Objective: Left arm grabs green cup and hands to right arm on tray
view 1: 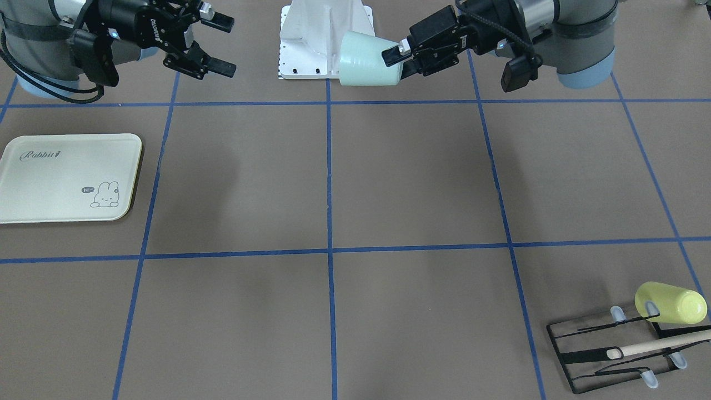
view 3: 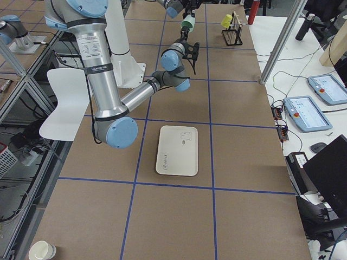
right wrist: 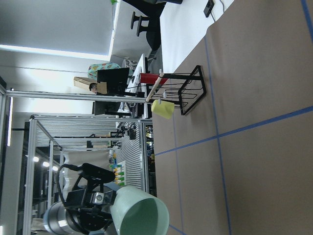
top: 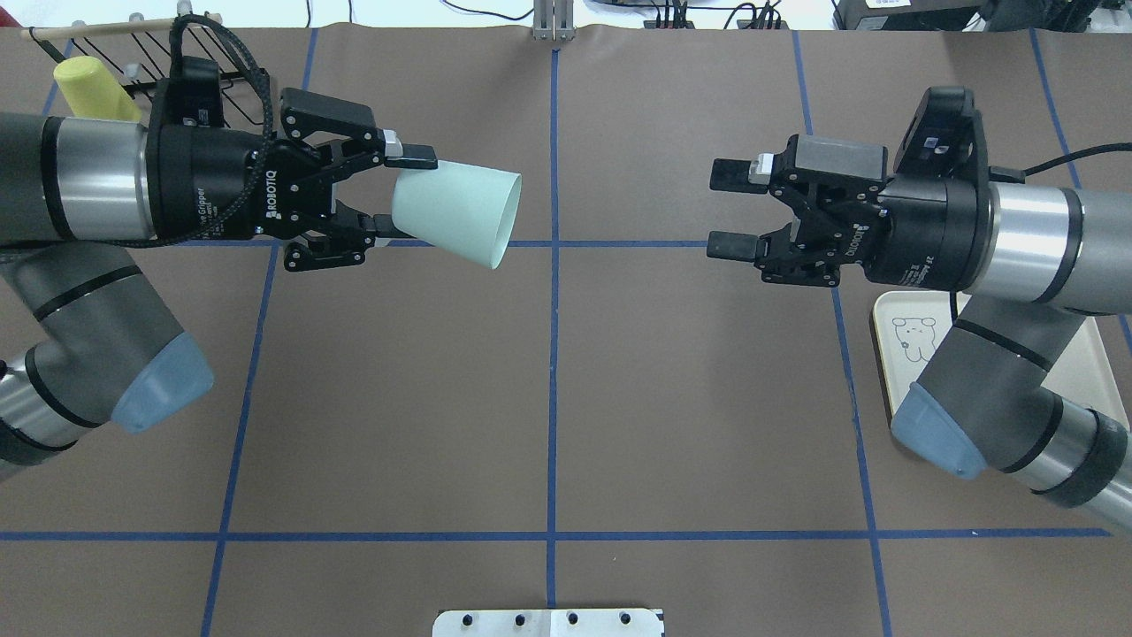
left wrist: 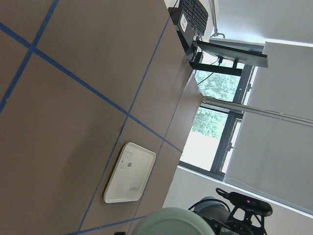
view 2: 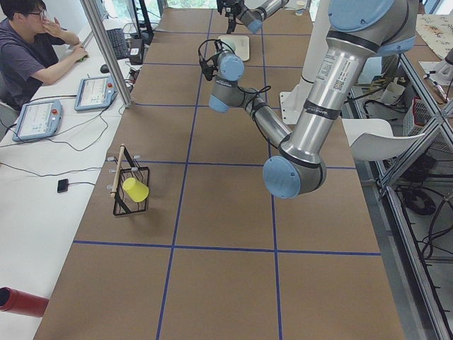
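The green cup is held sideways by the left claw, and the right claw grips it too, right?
No: the left claw holds the green cup sideways, but the right claw is open and apart from it, as the overhead view shows.

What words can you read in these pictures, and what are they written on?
"Rabbit": on the tray.
"hi": in a bubble beside the bunny drawing on the tray.
"ROBOTIQ": on the left gripper and on the right gripper.
Smaller print on both grippers: too small to read.

Brown blue-taped table point(view 1: 411, 183), bright windows point(left wrist: 210, 132)
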{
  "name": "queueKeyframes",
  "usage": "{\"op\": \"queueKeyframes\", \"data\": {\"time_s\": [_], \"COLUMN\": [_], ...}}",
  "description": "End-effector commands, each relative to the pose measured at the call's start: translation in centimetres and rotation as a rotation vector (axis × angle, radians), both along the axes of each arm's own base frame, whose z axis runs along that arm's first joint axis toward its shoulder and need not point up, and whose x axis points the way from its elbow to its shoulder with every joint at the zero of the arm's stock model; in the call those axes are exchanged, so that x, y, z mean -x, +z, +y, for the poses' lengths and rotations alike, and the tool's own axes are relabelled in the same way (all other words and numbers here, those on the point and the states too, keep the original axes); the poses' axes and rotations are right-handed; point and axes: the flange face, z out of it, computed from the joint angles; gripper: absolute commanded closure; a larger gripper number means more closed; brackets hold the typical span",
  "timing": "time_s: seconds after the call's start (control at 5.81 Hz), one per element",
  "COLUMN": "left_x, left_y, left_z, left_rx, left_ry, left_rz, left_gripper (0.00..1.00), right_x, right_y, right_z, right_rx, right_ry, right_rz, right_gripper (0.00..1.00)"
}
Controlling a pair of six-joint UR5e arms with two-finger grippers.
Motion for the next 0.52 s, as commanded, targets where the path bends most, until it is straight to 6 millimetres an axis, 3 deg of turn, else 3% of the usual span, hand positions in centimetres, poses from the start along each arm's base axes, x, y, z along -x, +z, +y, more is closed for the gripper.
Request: {"op": "queueKeyframes", "data": {"time_s": [0.0, 0.17, 0.34], "left_x": [-0.2, -0.3, -1.2], "left_y": [0.2, 0.2, 0.4], "left_z": [-0.5, -0.5, -0.1], "left_rx": [0.052, 0.053, 0.059], "left_ry": [-0.014, -0.012, 0.004], "left_rz": [0.044, 0.043, 0.037], "left_gripper": [0.92, 0.92, 0.92], "right_x": [1.6, 2.4, 4.1], "right_y": [-1.1, -3.1, -3.6], "right_z": [1.8, 1.7, 2.1], "right_rx": [0.017, 0.030, 0.075], "right_ry": [-0.001, -0.014, -0.002], "right_rz": [-0.110, -0.140, -0.157], "right_gripper": [0.00, 0.00, 0.01]}}
